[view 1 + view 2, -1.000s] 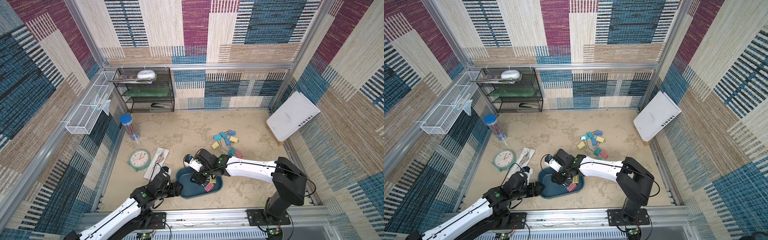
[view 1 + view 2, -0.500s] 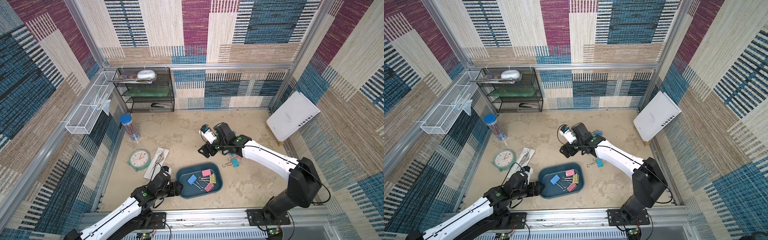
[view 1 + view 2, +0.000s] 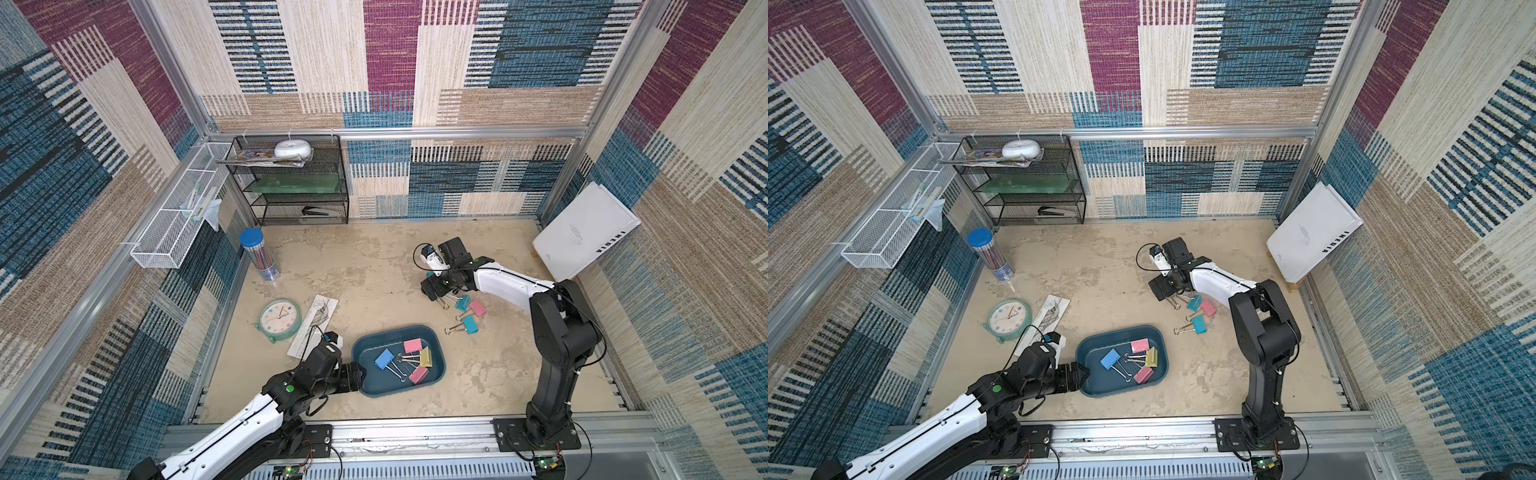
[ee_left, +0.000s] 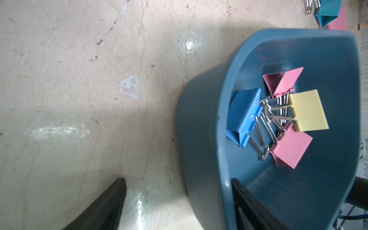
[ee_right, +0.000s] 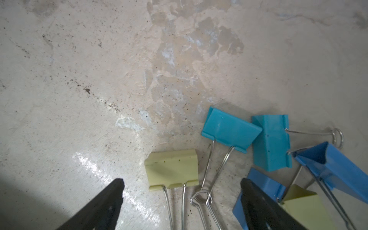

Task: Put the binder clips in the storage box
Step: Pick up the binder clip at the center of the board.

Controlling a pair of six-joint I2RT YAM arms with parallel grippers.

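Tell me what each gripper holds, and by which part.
Nothing. The right gripper hangs open over loose clips; the left gripper straddles the box wall, jaws open.

Clips (image 4: 244, 117) in box (image 3: 378, 384): 4 – 1 blue, 2 pink, 1 yellow. Loose on floor, both top views: 2 teal clips (image 3: 470, 324), 1 pink; others hidden. Right wrist view: 6 – 2 yellow, 2 teal, 2 blue. Overlap unclear. Also 1 clock (image 3: 280, 320), 1 rack (image 3: 291, 183), 1 basket (image 3: 174, 232).

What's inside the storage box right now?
Four binder clips in the storage box: blue, yellow, two pink, wire handles tangled. Anything beneath them is covered; a left gripper finger hides one corner.
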